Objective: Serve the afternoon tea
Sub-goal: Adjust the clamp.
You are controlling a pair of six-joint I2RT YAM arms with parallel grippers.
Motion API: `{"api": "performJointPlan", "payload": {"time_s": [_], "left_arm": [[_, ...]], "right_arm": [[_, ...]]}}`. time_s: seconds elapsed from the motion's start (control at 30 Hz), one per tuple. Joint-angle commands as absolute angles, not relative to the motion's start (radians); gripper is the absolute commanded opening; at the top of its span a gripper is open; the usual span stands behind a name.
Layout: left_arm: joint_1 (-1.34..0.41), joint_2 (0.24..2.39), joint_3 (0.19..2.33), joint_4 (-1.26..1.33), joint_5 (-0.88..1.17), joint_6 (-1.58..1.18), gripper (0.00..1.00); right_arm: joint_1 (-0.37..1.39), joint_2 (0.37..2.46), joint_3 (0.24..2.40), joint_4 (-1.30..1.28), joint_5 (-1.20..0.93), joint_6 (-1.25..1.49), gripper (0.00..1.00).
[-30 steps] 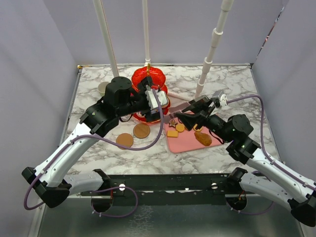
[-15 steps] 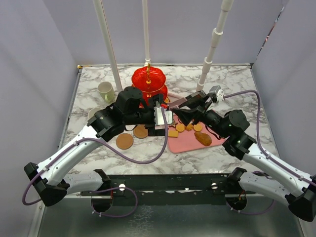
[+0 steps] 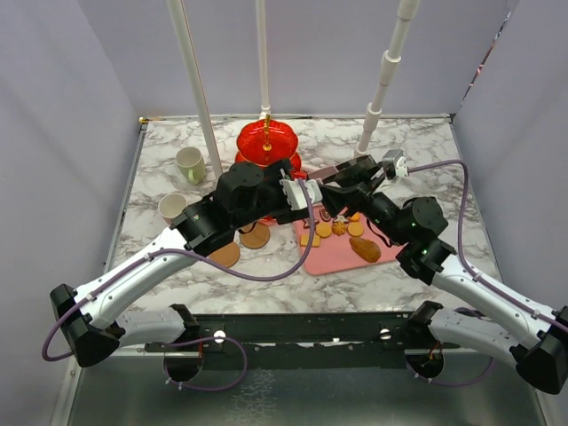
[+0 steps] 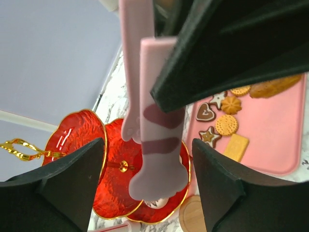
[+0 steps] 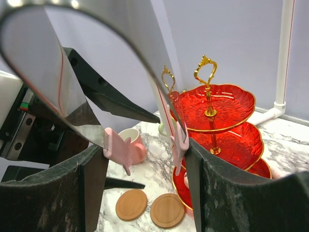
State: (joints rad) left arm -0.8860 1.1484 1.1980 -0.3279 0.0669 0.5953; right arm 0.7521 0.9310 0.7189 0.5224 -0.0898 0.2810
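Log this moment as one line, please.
right pincer: holds pink tongs | left pincer: open near tongs | cookies: on pink tray

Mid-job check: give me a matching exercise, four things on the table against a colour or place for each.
Things:
1. tiered stand
2. tray
3. green mug
4. coasters

Descriptions:
a. pink, holds cookies
b. far left, beside a white pole
c. round, brown, lying flat
d. red with gold trim

Pairs: 1-d, 2-a, 3-b, 4-c
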Motion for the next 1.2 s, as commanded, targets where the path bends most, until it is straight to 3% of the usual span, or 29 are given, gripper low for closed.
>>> {"api": "performJointPlan", "payload": {"time_s": [0.0,0.13,0.3,0.5,0.87,1.17], "left_arm": [[-0.900,1.167,1.197,-0.244,-0.022,0.581,0.70],[-0.903,1.202,1.225,-0.242,-0.023,0.587,0.51],[-0.903,1.210,1.241,-0.242,-0.001,0.575,0.40],[-0.903,1.199,1.239,-0.243,0.046,0.560,0.20],[-0.905,1.180,1.246,-0.244,0.083,0.578,0.17],[-0.910,1.173,1.253,-0.246,0.090,0.577,0.17]], "right_arm": [[0.748,0.949,0.716,0.578,-0.077,0.305,0.62],[0.748,0.962,0.714,0.577,-0.079,0.324,0.62],[0.748,0.966,0.700,0.602,-0.074,0.370,0.64],[0.740,0.969,0.676,0.655,-0.104,0.447,0.73],[0.672,1.019,0.743,0.571,-0.226,0.531,0.80],[0.672,1.036,0.792,0.496,-0.195,0.509,0.87]]}}
